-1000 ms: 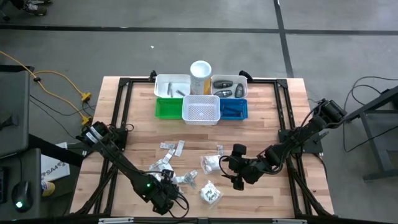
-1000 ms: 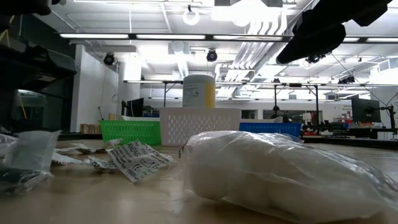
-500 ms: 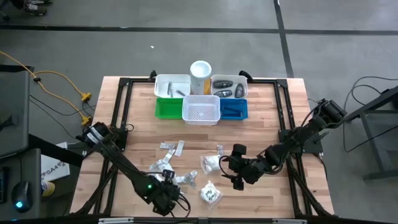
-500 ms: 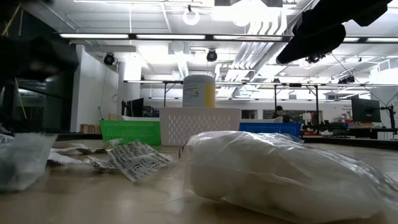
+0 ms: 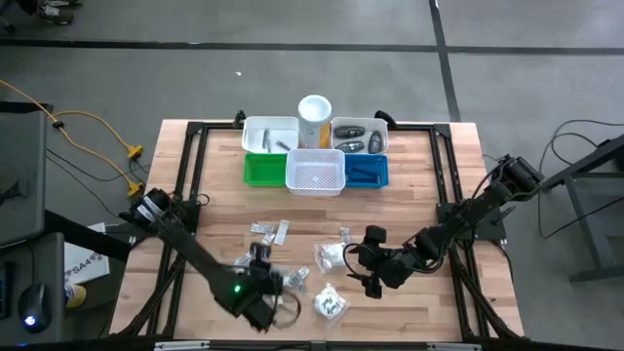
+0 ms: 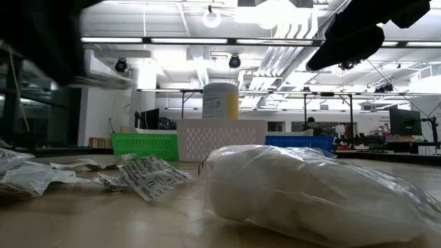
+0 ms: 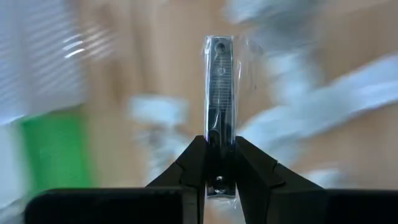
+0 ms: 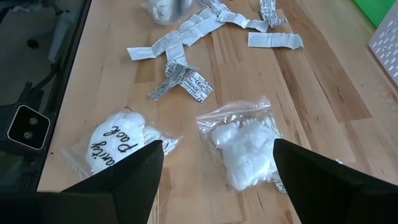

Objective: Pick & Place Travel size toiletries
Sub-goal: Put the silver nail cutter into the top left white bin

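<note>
Where the high view looks down on the wooden tabletop [image 5: 214, 175], the left end effector [image 5: 261, 292] sits over the near-centre scatter of sachets [image 5: 268, 234], and the right end effector [image 5: 363, 261] lies just beside a clear packet [image 5: 330, 255]. A second packet [image 5: 330, 304] rests nearer the front edge. At the far edge stand the white bins [image 5: 270, 134], green bin [image 5: 264, 169], mesh basket [image 5: 315, 172], blue bin [image 5: 367, 170] and the tall cylinder [image 5: 315, 117].

Low view: a clear bag of white contents [image 6: 310, 193] fills the foreground; a printed packet [image 6: 155, 177] lies flat behind it, crumpled wrappers [image 6: 27, 176] to one side.

Left wrist view: the end effector [image 7: 219, 171] is clamped narrowly on a slim dark metal piece in clear wrap [image 7: 219, 93], lifted above the blurred tabletop.

Right wrist view: fingers [image 8: 127, 186] spread wide, holding nothing; between them lies a cotton-filled bag [image 8: 242, 146], with a handwritten packet past the left finger, silvery strips [image 8: 180, 74] beyond.
</note>
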